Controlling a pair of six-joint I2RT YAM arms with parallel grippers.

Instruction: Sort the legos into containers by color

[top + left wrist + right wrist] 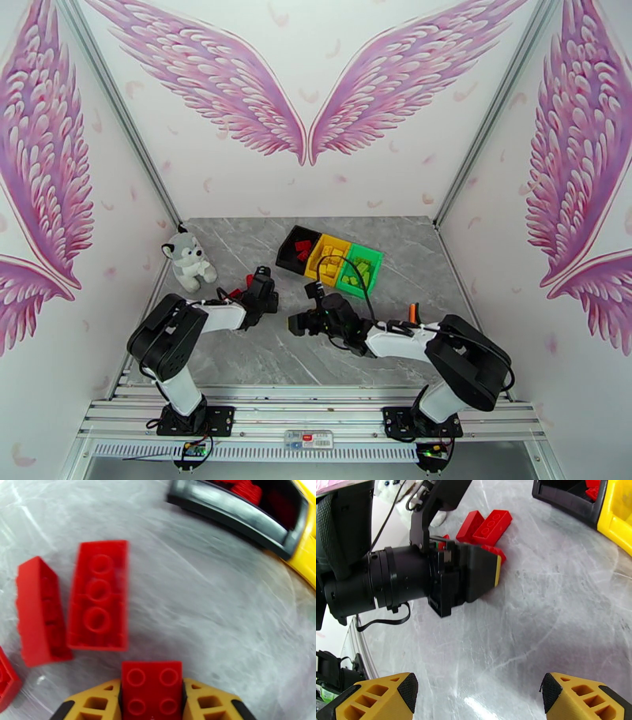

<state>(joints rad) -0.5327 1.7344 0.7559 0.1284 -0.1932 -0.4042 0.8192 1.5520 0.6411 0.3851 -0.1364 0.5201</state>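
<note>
Legos: one red brick (152,689) sits clamped between the left fingers (94,703), over the bench (205,618).
Left to right, we count three loose red bricks (98,596) beside it, long axes running away from the fingers, though blur may hide more. The black bin (233,517) lies ahead-right, nearest this arm, first of three containers (291,266). The right fingers (383,697) stand apart, empty.

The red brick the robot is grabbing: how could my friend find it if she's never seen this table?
Find the grey table, then the plush toy at its left side; a few loose red bricks lie nearby. The red brick you want is the one pinched in the left end effector, between yellow fingers; the others lie free.
</note>
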